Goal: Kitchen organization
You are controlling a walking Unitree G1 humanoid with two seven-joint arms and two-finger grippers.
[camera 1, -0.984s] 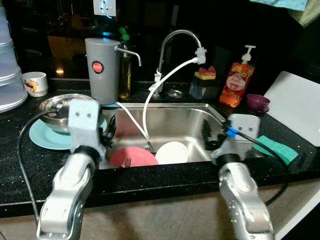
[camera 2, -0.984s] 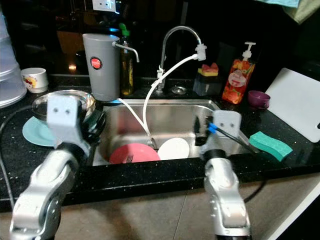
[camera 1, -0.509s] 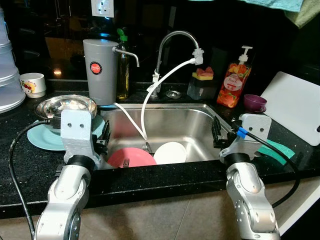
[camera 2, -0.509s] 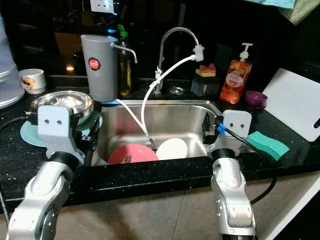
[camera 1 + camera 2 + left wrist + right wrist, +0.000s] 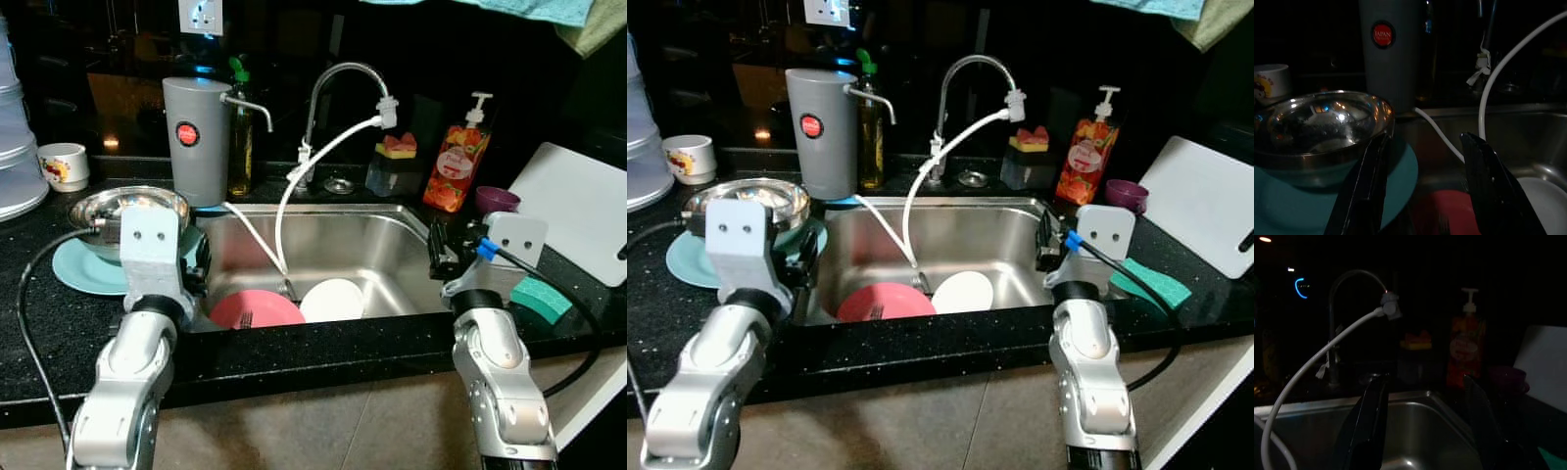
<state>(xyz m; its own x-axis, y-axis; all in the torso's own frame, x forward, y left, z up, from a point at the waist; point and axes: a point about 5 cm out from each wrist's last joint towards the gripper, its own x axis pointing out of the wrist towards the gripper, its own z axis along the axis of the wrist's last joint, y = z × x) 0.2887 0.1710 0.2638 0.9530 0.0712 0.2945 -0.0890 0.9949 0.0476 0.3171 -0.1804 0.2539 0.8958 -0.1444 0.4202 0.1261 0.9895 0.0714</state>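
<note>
The steel sink (image 5: 392, 235) runs lengthwise along the black counter (image 5: 39, 323), with a pink plate (image 5: 257, 309) and a white plate (image 5: 333, 299) lying flat on its floor, their near edges cut off by the counter's front lip. The left gripper (image 5: 1422, 196), fingers spread and empty, hovers over the sink's left end beside a steel bowl (image 5: 1322, 122) resting on a teal plate (image 5: 83, 274). The right gripper (image 5: 1425, 426), also spread and empty, sits at the sink's right rim near a green sponge (image 5: 541, 299); its wrist view is very dark.

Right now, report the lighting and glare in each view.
Both eye views: lit, sharp foreground, black background, glare on the sink wall and steel bowl. Left wrist view: dim, highlights inside the bowl, left gripper fingers dark silhouettes. Right wrist view: very dark, faucet and soap bottle barely readable.
</note>
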